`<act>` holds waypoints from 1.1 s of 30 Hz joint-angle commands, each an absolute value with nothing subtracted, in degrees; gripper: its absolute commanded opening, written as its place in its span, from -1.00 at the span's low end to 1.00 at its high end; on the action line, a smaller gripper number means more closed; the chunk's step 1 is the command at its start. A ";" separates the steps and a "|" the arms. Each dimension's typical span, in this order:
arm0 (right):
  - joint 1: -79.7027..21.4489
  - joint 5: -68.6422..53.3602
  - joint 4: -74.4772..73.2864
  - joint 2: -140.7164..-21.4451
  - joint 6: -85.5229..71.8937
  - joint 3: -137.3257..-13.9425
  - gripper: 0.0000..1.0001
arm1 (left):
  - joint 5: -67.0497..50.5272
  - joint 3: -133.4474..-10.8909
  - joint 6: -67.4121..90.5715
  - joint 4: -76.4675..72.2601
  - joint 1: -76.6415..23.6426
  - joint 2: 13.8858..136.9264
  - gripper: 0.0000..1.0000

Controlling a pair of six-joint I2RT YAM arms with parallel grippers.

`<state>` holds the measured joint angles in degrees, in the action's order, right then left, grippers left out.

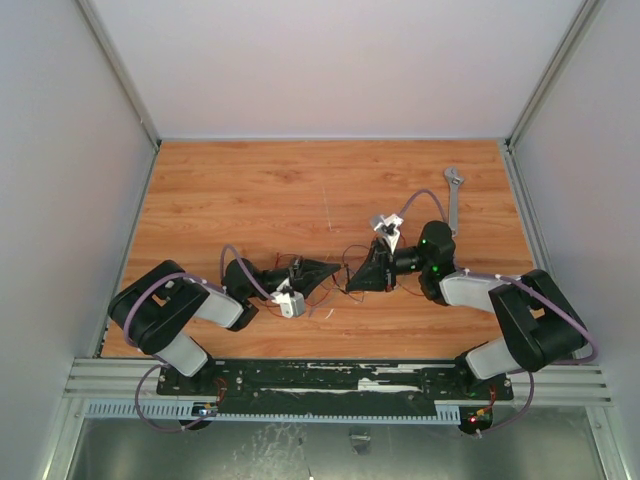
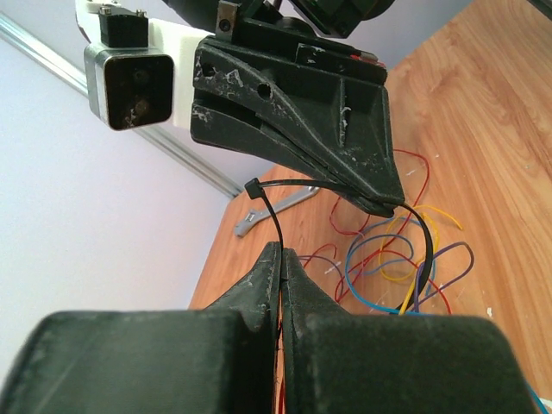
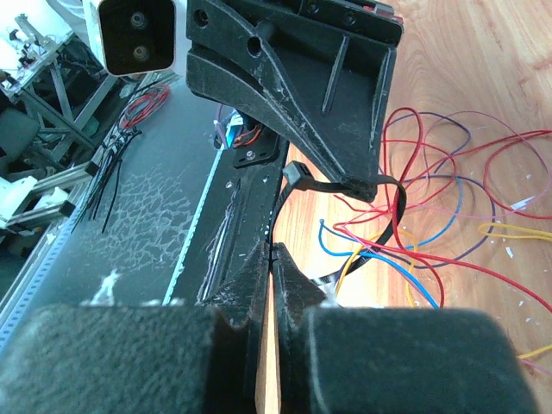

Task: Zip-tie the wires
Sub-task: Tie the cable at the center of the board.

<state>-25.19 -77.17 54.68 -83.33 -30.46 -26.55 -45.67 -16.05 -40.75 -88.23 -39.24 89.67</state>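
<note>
The left end effector [image 2: 281,256] has its fingers pressed together on the black strap of the zip tie [image 2: 268,211], and the right end effector [image 3: 271,256] is likewise clamped on the same strap from the opposite side. The two tips face each other, almost touching. Both sit on the arm-base side of the wrench [image 1: 455,200] and to its left in the overhead view, well apart from it. Between the tips the tie's square head [image 2: 253,188] hangs free, one stretch of strap running from it into each grip. From there the strap curves down in a wide, slack bow toward the wires [image 3: 435,216], a loose tangle of red, blue, yellow and purple loops lying on the wood surface [image 1: 250,190] just under the tips. The strap seems to be threaded through the head, so a loop appears formed. Whether that loop gathers all the wires or only a few cannot be told, nor which side holds the free tail. As I judge it, threading is done and cinching remains: the loop must be drawn tight around the bundle.
</note>
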 commanded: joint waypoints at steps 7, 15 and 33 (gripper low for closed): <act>-23.87 -74.39 57.72 -83.77 -34.28 -26.55 -1.00 | -45.43 -15.72 -41.92 -106.68 -40.23 88.12 -1.00; -23.90 -75.00 65.25 -84.86 -40.68 -25.64 -1.00 | -45.27 -15.50 -42.00 -106.68 -40.89 87.87 -1.00; -23.90 -70.76 62.89 -82.39 -45.61 -25.24 -1.00 | -44.65 -14.98 -45.63 -106.69 -41.53 87.31 -1.00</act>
